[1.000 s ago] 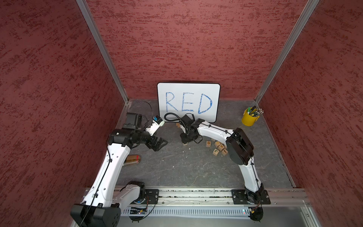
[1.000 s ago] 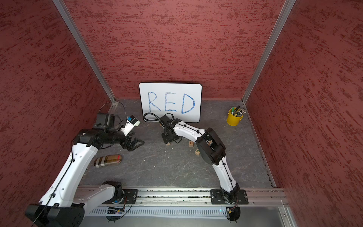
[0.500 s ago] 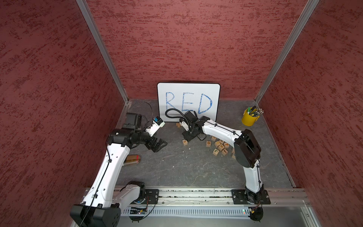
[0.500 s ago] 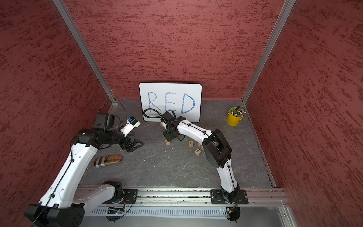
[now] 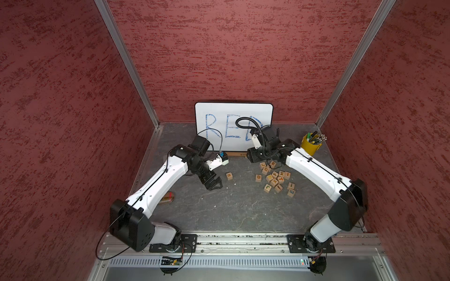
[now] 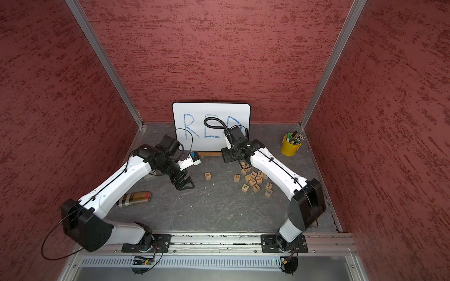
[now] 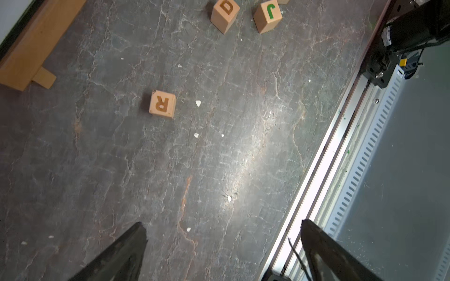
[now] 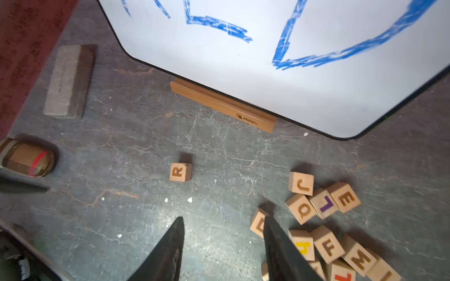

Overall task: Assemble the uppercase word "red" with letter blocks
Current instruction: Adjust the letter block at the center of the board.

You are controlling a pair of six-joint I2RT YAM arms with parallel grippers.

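Observation:
The R block (image 5: 229,175) (image 6: 207,175) stands alone on the dark floor, letter up, also in the left wrist view (image 7: 162,104) and the right wrist view (image 8: 180,172). The D block (image 5: 258,177) (image 7: 225,12) sits to its right at the pile's edge. The orange E block (image 5: 273,164) (image 8: 345,197) lies at the back of the pile. My left gripper (image 5: 215,185) (image 7: 221,223) hangs open and empty just left of the R. My right gripper (image 8: 223,218) is open and empty between R and D; one finger (image 8: 280,243) covers part of the D (image 8: 257,222).
A pile of other letter blocks (image 5: 277,178), with a blue E (image 5: 291,192), lies right of centre. The whiteboard (image 5: 233,114) on its wooden stand (image 8: 224,104) is at the back. A yellow pen cup (image 5: 310,148), grey eraser (image 8: 68,80) and brown bottle (image 6: 134,199) are around.
My right gripper has moved away from the R block, risen and swung right and back to the pile. The R block now stands uncovered. The left arm has moved right and down, towards the R block.

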